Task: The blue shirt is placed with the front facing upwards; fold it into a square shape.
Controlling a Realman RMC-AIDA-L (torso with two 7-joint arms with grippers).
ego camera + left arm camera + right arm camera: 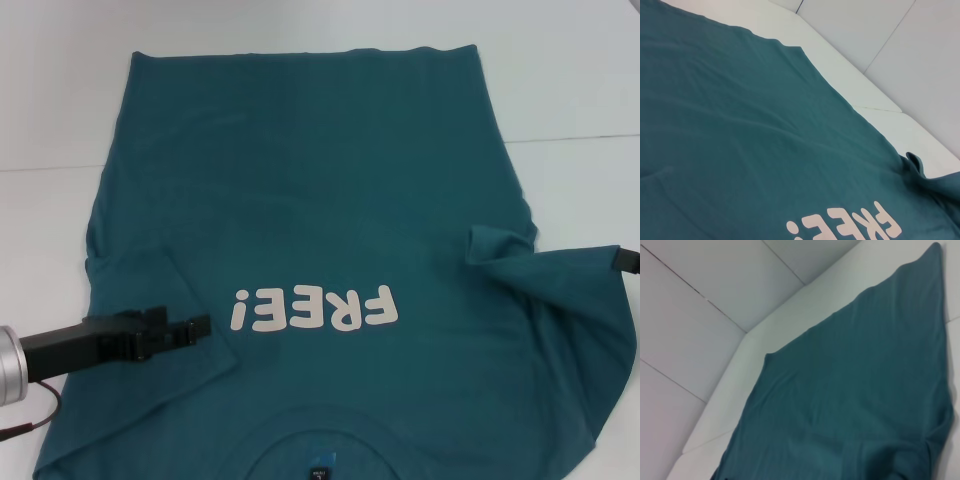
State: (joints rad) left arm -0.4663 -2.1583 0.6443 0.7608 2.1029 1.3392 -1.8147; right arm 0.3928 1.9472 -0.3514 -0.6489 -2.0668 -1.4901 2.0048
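The blue shirt (pixel 320 200) lies spread on the white table, front up, with its white "FREE!" print (pixel 315 310) near me and the collar and small dark label (pixel 318 470) at the near edge. My left gripper (pixel 200 326) hovers low over the shirt's left sleeve area, beside a diagonal fold. At the far right edge my right gripper (pixel 628 262) is shut on the right sleeve (pixel 560 275), which is lifted and drawn into a raised, taut flap. The left wrist view shows the shirt (pixel 740 125) with its print (pixel 850 225). In the right wrist view, the shirt's cloth (pixel 855 405) shows with the table and wall panels.
The white table (pixel 560 80) extends past the shirt's hem at the back and on both sides. A seam line (pixel 580 138) crosses the surface at the right. Pale wall panels (pixel 700 315) rise behind the table.
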